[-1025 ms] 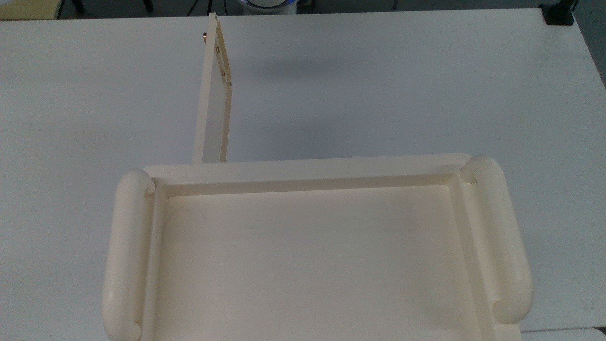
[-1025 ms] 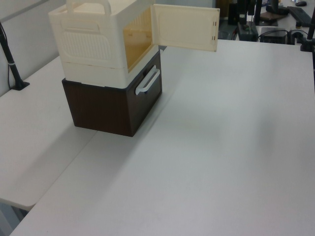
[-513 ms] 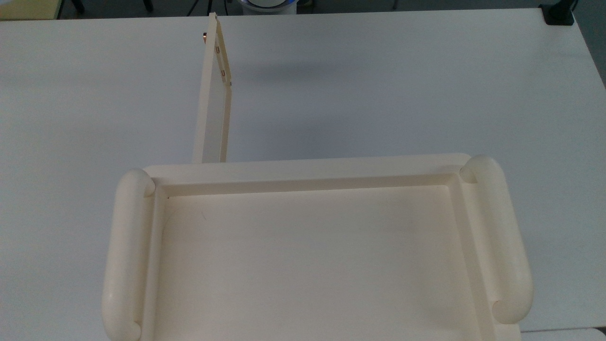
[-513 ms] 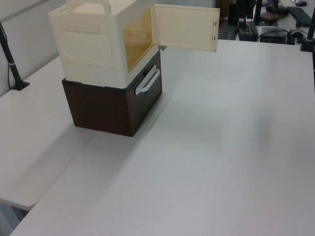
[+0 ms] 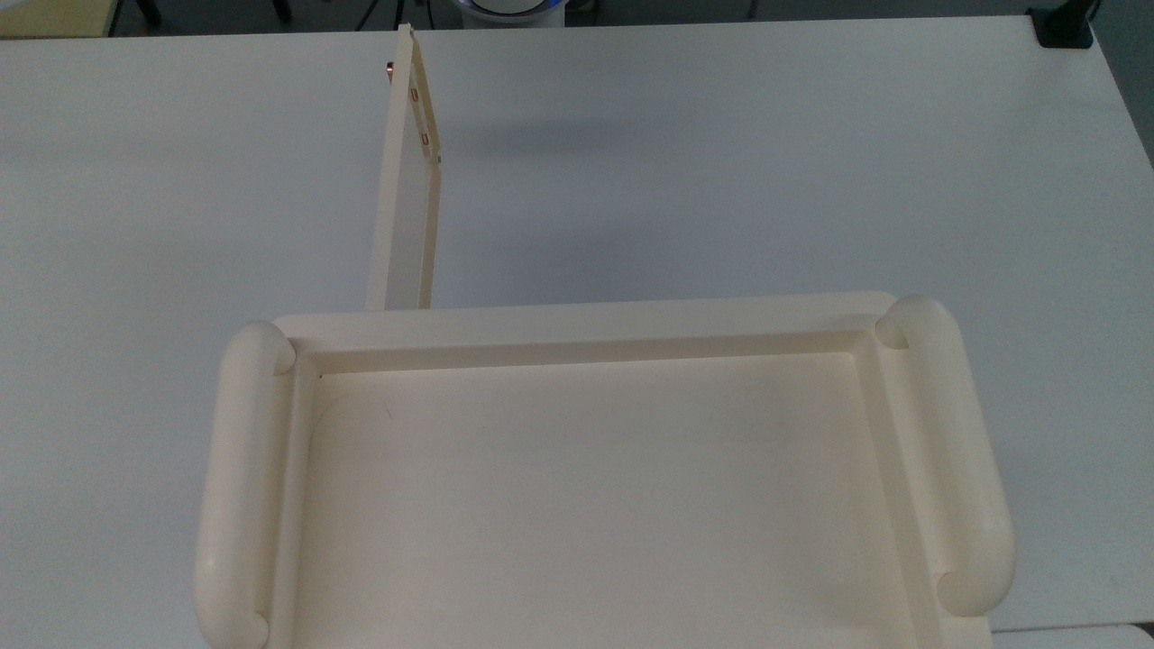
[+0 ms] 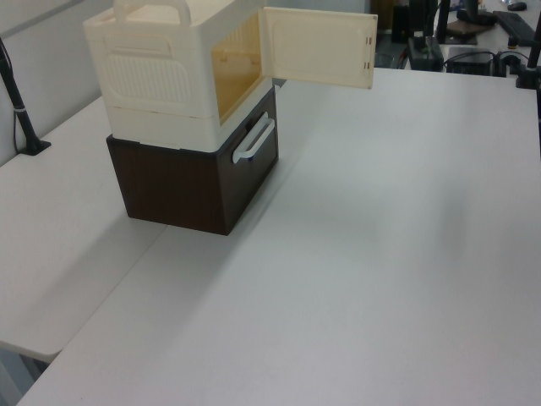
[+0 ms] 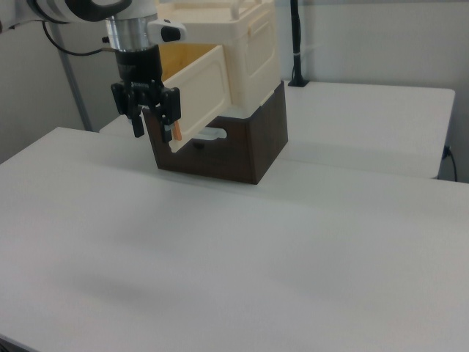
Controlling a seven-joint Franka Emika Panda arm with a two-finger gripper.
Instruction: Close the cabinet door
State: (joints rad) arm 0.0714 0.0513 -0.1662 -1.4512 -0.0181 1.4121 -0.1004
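White tabletop (image 6: 380, 254) held a dark brown box (image 6: 190, 182) with the cream cabinet (image 6: 165, 72) on top. Its cabinet door (image 6: 319, 46) stood wide open. It looked thin, stiff and light, so pushing near the knob (image 7: 176, 131) should work. The jaws of the gripper (image 7: 152, 126) hung released beside it.

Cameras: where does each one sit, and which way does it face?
Top view: overhead, looking down on the cabinet top and edge-on cabinet door; no arm.
Left view: raised, facing the door's inner face; gripper at the top, right of the door's free edge.
Right view: lower, opposite side, facing the door's outer face; pincer by its free edge.
All three share the open door.
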